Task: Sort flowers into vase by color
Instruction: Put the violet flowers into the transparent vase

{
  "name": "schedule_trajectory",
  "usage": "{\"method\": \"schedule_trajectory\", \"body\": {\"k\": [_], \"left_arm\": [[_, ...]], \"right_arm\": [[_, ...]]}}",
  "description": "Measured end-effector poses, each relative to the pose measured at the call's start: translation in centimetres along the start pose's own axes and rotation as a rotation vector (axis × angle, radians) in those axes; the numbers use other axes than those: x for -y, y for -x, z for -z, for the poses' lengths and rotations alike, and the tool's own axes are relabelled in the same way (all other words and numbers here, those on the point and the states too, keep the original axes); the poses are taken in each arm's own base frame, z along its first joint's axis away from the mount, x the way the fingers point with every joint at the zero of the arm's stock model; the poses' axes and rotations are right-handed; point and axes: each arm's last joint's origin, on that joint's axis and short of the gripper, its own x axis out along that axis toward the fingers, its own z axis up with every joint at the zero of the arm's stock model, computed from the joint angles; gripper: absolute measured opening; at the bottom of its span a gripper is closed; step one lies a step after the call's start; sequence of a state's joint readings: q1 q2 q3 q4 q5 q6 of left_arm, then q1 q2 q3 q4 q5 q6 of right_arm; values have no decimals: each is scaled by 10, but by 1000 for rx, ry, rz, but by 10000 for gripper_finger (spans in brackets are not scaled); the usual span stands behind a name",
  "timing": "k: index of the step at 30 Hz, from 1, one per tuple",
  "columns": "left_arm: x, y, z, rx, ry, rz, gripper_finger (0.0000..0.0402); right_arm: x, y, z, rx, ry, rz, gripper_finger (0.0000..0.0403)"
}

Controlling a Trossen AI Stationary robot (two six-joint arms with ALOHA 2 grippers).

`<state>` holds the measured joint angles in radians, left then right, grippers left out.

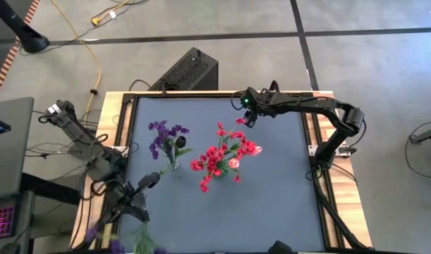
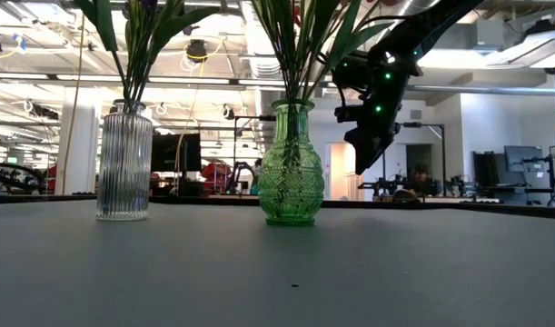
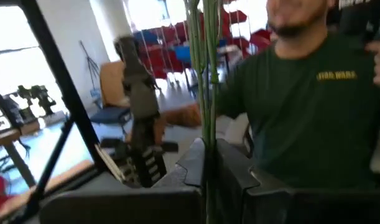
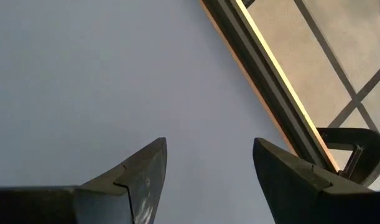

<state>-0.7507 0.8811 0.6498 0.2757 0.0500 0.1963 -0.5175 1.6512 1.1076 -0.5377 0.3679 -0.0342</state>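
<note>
A clear ribbed vase holds purple blossom clusters and a dark tulip. A green glass vase holds red blossom clusters and pink-white tulips. Both vases stand on the grey mat. My left gripper is at the table's near left corner, shut on a bunch of green-stemmed purple flowers. My right gripper is open and empty. It hangs above the mat near the far edge, beside the red flowers. My left gripper pinches several thin green stems between its two fingers. The stems run on past the fingertips. The bunch is lifted clear, and its purple blossoms and leaves reach out beyond the table's near left corner.
A person in a dark green shirt shows in the left wrist view, beyond the table. The table's wooden frame borders the mat. A black box and cables lie on the floor behind the far edge. Bare mat lies on the near right.
</note>
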Motion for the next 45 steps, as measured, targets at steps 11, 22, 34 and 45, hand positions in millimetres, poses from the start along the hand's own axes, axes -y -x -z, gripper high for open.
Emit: {"method": "schedule_trajectory", "body": {"k": [11,22,34,45], "left_arm": [[20,-20,33,-245,-90,63,1],[15,-22,50,-430,-120,-196,0],[19,-13,75,-503,68,-275,0],[37,7,55,-447,101,-229,0]], "right_arm": [[0,0,0,0,-1,-4,264],[0,0,0,0,-8,-6,264],[0,0,-3,25,-36,-14,265],[-1,0,-2,24,-35,-30,265]]}}
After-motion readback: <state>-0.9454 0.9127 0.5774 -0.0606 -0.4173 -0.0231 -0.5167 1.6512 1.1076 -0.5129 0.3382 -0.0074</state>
